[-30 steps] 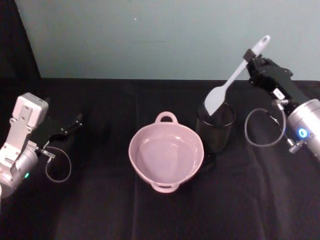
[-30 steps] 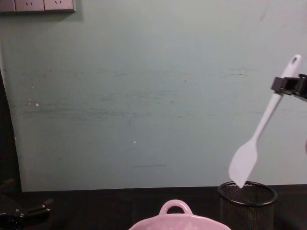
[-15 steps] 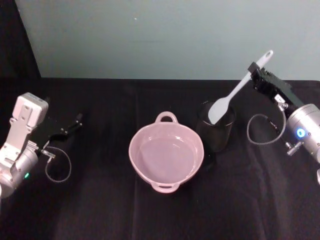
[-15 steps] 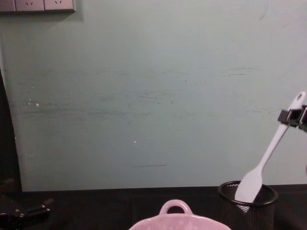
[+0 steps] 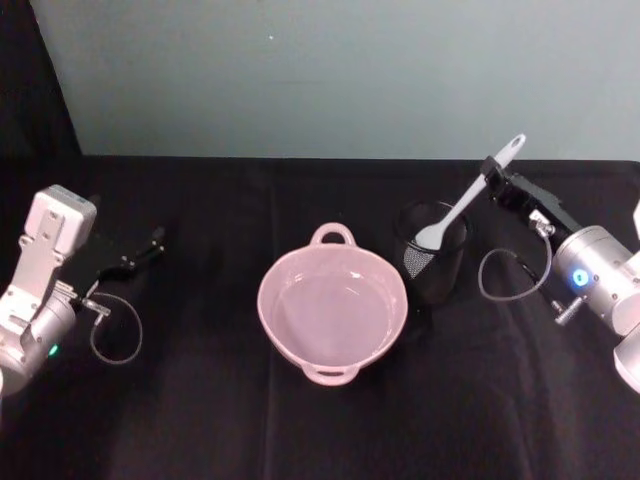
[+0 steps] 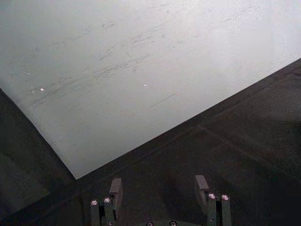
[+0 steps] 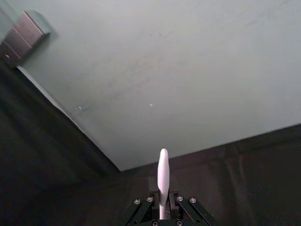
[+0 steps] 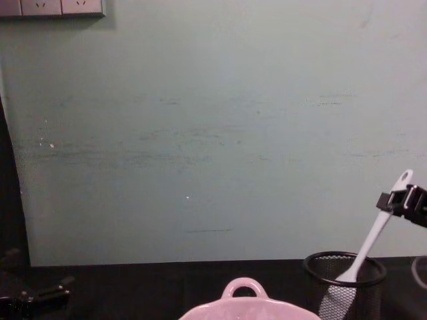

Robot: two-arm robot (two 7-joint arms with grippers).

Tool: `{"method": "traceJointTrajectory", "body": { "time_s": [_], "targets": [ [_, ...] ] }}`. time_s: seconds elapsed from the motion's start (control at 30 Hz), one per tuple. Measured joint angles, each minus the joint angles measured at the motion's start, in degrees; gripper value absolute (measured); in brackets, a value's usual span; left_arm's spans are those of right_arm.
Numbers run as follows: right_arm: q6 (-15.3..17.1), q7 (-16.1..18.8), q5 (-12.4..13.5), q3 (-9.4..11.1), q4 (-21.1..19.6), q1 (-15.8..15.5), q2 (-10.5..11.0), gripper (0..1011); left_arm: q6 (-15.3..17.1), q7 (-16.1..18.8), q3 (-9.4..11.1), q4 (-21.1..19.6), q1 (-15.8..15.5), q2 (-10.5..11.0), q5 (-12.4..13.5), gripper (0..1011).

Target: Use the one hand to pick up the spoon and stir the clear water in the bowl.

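On the bench's (image 5: 200,420) left side, over matte black cloth, the left claw (image 5: 152,243) lies parked at the end of an arm with a pale boxy housing and a thin grey cable looped beneath it; the left wrist view shows its two dark, flat-tipped fingers (image 6: 115,187) spread apart with nothing between them. At the middle sits the bowl (image 5: 333,314), a glossy pale pink ceramic round with a small loop handle on its far rim and another at its near rim; clear water lies in it, giving a faint sheen over the bottom. Just beside the bowl on its right stands a black wire-mesh cup (image 5: 433,252), cylindrical, with a solid dark rim. The spoon (image 5: 463,201), slim smooth white plastic, leans tilted with its flat paddle head down inside the mesh cup and its long handle rising up and to the right; an oval hole pierces the handle's tip. The right claw (image 5: 491,187), black and boxy, is pinching the handle just below that tip, and behind it the arm widens into a silver cylindrical joint with a small blue light and a grey cable loop. No writing is legible on anything.
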Motion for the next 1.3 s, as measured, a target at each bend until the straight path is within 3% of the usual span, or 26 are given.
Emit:
{"method": "traceJointTrajectory", "body": {
  "time_s": [0.53, 0.9, 1.13, 1.3],
  "targets": [
    [-0.61, -1.22, 1.4, -2.43, 1.66, 0.52, 1.3, 111, 0.0, 0.0, 0.0, 0.0, 0.0, 0.0, 0.0, 1011],
    [-0.93, -1.22, 1.53, -2.56, 1.78, 0.56, 1.42, 113, 0.0, 0.0, 0.0, 0.0, 0.0, 0.0, 0.0, 1011],
    [-0.87, -1.21, 1.48, -2.51, 1.72, 0.53, 1.38, 291, 0.0, 0.0, 0.0, 0.0, 0.0, 0.0, -0.01, 1011],
    [-0.83, -1.2, 1.46, -2.48, 1.7, 0.51, 1.36, 471, 0.0, 0.0, 0.0, 0.0, 0.0, 0.0, 0.0, 1011]
  ]
}}
